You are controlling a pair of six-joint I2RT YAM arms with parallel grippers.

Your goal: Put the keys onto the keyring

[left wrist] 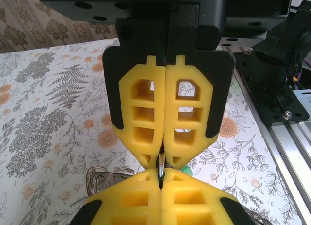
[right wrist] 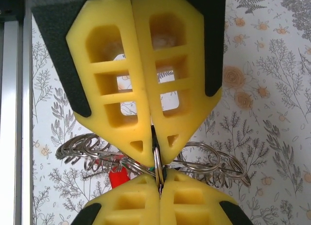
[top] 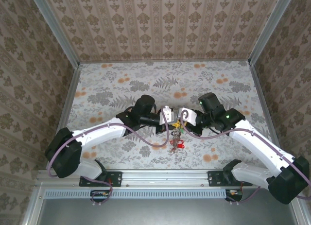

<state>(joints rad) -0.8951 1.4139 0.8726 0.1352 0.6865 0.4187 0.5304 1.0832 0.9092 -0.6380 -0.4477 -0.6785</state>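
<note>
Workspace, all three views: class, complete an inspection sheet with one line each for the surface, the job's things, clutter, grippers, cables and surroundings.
Surface: floral tablecloth, lying flat.
Job's things: keyring seen edge-on, pinched between both grippers; keys bunched beside them toward the near edge, two red key heads visible; thin wire rings fan out to either side.
Clutter: nothing seen.
Grippers: left gripper and right gripper are both shut on the keyring, meeting tip to tip.
Cables: purple cable loops loosely along each arm.
Surroundings: patterned walls on three sides; metal rail at the near edge.
</note>
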